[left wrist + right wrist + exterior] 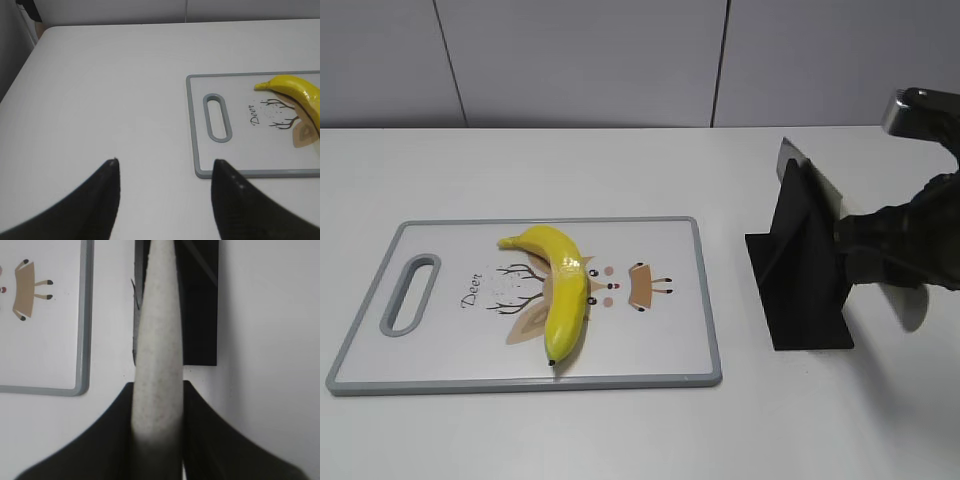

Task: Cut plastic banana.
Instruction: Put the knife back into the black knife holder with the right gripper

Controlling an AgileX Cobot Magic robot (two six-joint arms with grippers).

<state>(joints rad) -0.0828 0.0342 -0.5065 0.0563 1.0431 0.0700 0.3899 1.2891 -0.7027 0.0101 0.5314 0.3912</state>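
Observation:
The plastic banana is glossy yellow and curved. It lies on the white cutting board near its middle, dark tip toward the front edge. Part of the banana also shows in the left wrist view. A knife sits in a black stand to the right of the board. My right gripper is shut on the knife's speckled grey handle, seen between the jaws. My left gripper is open and empty over bare table, left of the board's handle slot.
The board has a grey rim and a deer print. The black stand's base rests on the white table just right of the board's right edge. A grey wall runs behind the table.

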